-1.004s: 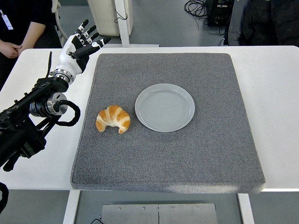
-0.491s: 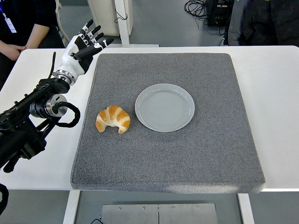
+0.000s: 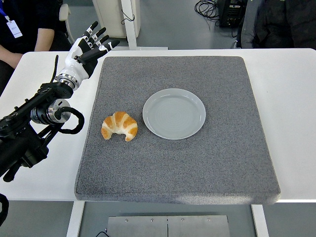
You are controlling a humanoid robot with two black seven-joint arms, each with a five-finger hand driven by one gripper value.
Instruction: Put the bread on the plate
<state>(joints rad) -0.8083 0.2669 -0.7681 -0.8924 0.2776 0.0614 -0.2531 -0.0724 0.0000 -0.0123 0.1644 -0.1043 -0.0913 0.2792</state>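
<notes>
Listing the bread (image 3: 119, 126) first: one croissant, golden, curved, lying on the grey mat (image 3: 197, 168) toward its left side, horns pointing to the near edge. It sits just beside the plate (image 3: 174, 113), apart from it by a narrow strip of mat, not on it. Plate: one, round, pale grey, nothing on it, near the middle of the mat. Mat: one, rectangular, covering most of the white table (image 3: 291, 98). My left hand (image 3: 88, 47): raised over the table's far left, beside the mat's far left corner, well apart from the croissant; fingers (image 3: 94, 33) spread and extended, holding nothing. My right hand: not in the picture. A person's arm shows at the top left corner, behind the table, clear of my hand.

Progress: nothing of the task is done as far as I can see. Bread untouched, plate bare. Left to do, by my reckoning: bring my left hand down and toward me to the croissant, close around it, lift, carry it the short way right, set it on the plate
</notes>
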